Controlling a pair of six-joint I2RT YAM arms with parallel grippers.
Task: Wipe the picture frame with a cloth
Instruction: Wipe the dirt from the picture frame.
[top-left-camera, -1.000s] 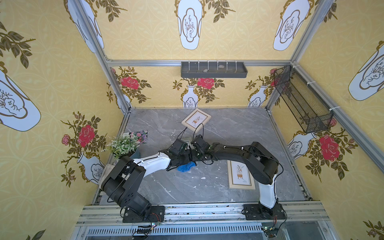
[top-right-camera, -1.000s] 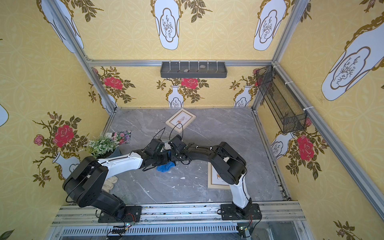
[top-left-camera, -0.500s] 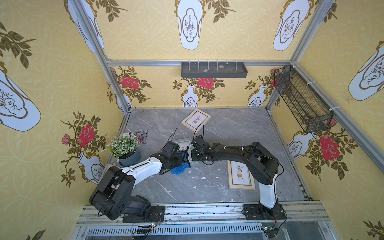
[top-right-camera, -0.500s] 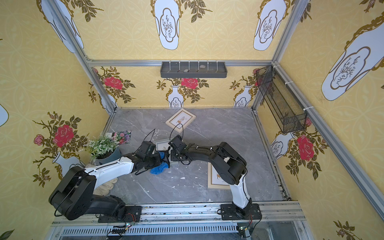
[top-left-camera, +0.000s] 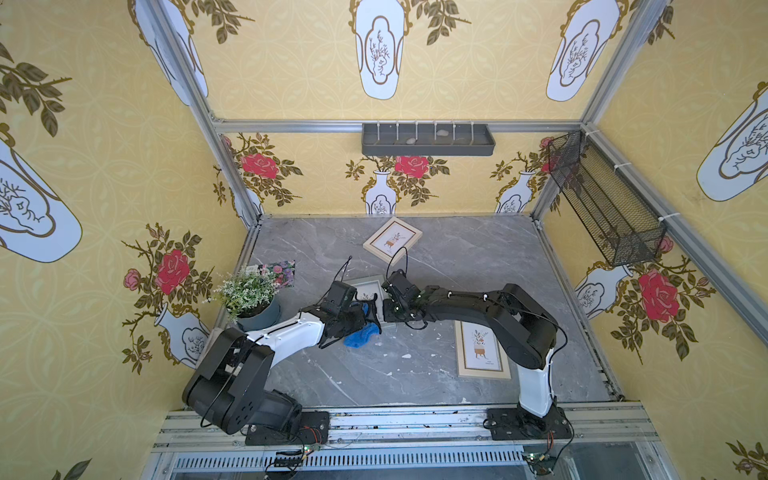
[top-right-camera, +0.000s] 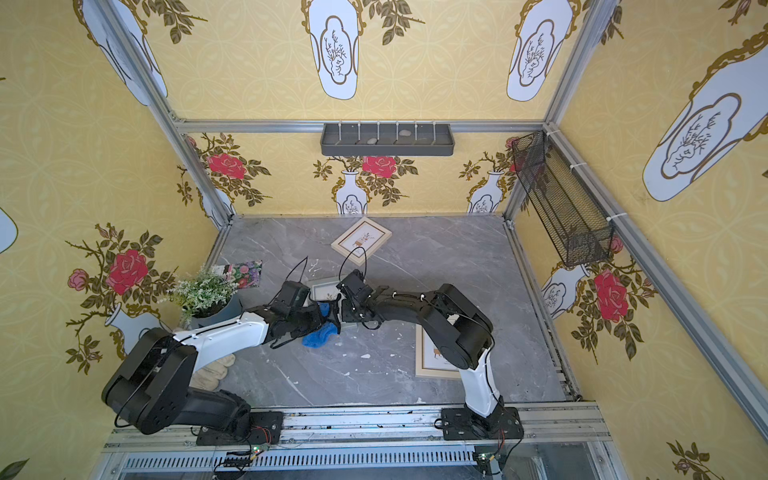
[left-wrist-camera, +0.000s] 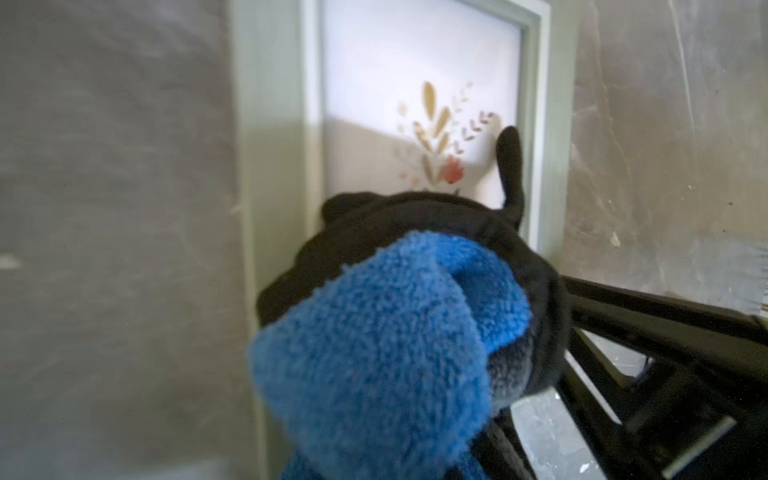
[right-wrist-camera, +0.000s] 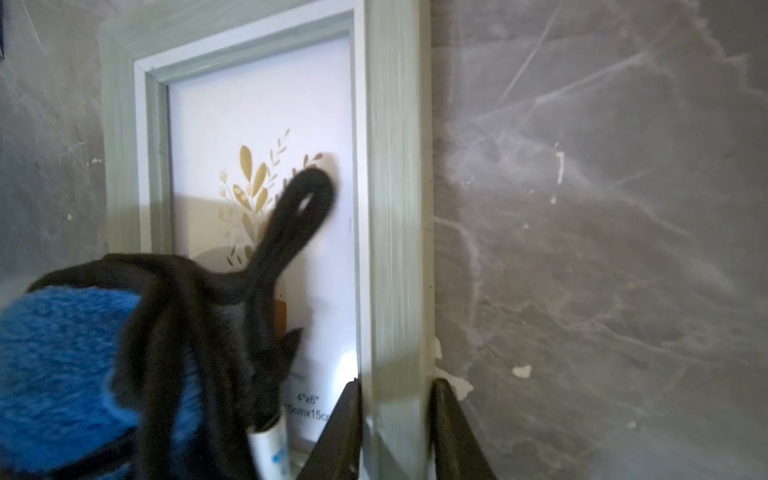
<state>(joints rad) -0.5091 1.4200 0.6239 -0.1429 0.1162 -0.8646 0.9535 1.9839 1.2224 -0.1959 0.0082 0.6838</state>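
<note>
1. Change: compared with one second earlier, the left gripper (top-left-camera: 360, 318) sits further left, toward the left side of the picture frame (top-left-camera: 365, 286). The far half of the frame's glass is uncovered.
2. Left gripper state: clenched on the bunched cloth (left-wrist-camera: 395, 332), which rests over the frame's near end. Its black loop (right-wrist-camera: 307, 195) trails on the glass.
3. Meaning: one stroke appears complete and wiping is under way (the near end probably still needs a pass).
4. Right gripper (right-wrist-camera: 397, 419) state: grasping the frame's long side rail, one finger on each side. The frame lies flat on the table (top-left-camera: 478, 266).
5. Surroundings:
   - The potted plant (top-left-camera: 249, 291) and a floral card (top-left-camera: 278, 272) stand near the frame, on the left arm's side.
   - Two other frames (top-left-camera: 392, 241) (top-left-camera: 482, 353) and a glove (top-right-camera: 212, 370) lie well apart from it.
6. Obstructions: the right gripper's fingers block strokes at that rail, and the plant limits the left arm's withdrawal.
</note>
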